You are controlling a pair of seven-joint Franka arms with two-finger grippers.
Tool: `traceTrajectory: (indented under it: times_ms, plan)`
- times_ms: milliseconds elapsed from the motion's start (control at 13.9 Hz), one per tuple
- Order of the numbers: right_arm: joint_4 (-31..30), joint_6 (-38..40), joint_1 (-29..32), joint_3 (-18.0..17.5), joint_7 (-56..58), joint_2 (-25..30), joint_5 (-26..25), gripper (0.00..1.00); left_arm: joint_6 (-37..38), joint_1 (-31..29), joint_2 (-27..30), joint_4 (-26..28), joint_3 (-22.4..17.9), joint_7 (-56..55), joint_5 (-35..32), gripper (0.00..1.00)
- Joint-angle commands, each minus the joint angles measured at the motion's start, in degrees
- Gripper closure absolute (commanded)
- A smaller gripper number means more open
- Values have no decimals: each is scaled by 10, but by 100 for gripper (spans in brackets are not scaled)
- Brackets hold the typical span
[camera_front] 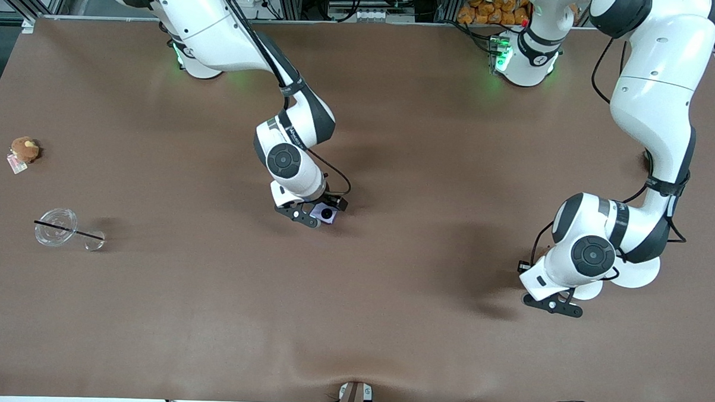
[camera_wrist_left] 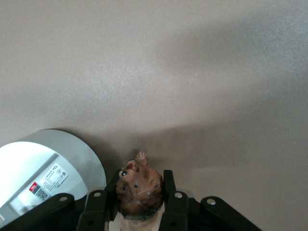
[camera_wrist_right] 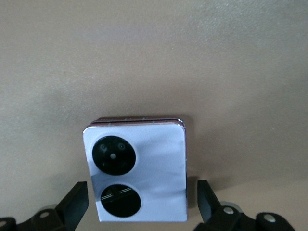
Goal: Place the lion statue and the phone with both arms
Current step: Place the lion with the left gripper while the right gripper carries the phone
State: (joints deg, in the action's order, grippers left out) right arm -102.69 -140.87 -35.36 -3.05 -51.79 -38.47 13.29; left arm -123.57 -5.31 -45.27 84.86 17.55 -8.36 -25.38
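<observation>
I see the brown counter filling nearly the whole front view. The right arm comes down from the upper left of the frame and ends at the middle, where the right hand sits low over the phone. In the right wrist view the phone lies flat on the counter, lilac face up with its two black circles, and the fingers stand spread on either side of it, clear of its edges, so I read this hand as open.

The left arm drops down the right edge of the frame, and the left hand hangs over the lower right part of the counter. In the left wrist view its fingers are closed against the lion statue, which sits between them.

At the left edge of the front view lies a clear plastic cup with a black straw, on its side. Above it in the frame is a small orange-brown plush toy.
</observation>
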Motion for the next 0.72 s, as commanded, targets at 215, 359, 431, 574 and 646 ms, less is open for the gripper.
traceTrajectory:
  times_ms: [215,359,431,574,646]
  plan:
    - [28,1,-7,9,-11,-21,-1,94,-26,-6,-13,0,-12,-9,-19,100]
    - [40,19,-1,9,-10,-18,0,100,-26,-6,-13,-1,-12,-9,-20,92]
    - [56,59,8,9,-9,-15,-1,100,-26,-6,-13,0,-12,-9,-19,61]
    - [102,145,20,18,-9,-12,-5,100,-26,-8,-10,0,-12,-2,-19,0]
    - [123,181,26,25,-6,-11,-6,100,-24,-6,-8,0,-12,-6,-19,0]
